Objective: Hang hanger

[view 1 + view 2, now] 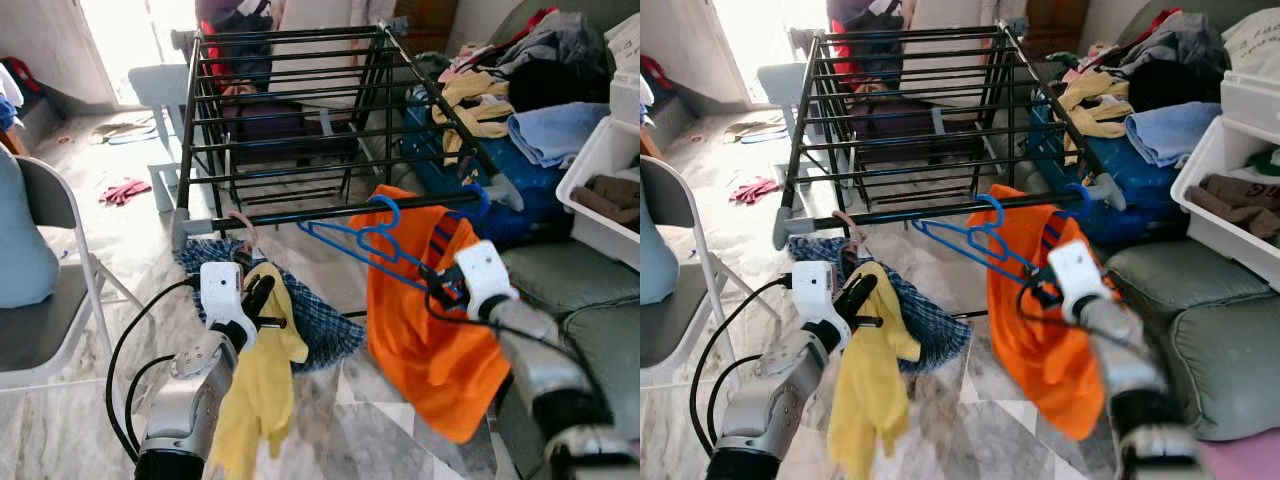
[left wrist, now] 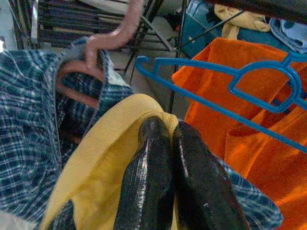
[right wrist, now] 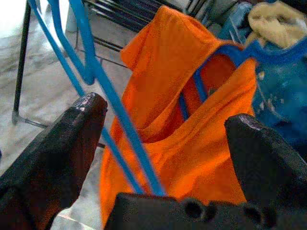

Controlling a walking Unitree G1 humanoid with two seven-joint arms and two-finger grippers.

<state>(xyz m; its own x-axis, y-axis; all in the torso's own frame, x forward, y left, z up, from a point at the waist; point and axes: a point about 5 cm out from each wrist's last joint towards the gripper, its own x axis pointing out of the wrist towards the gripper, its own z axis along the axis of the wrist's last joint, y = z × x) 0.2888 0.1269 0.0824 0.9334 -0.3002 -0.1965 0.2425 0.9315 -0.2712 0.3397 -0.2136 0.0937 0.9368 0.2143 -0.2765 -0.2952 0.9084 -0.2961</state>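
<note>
I see a thin blue plastic hanger (image 1: 350, 243) hooked on the front rail of the black metal drying rack (image 1: 290, 100), beside an orange shirt (image 1: 425, 330) on what looks like a second blue hanger. My right pincer (image 3: 163, 143) is spread wide at the shirt. My left pincer (image 2: 175, 177) is clamped on a yellow knit cloth (image 1: 262, 385).

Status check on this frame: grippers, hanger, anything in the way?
Left gripper shut on yellow cloth. Right gripper open around empty blue hanger, hooked on rack rail. Orange shirt hangs close behind.
</note>
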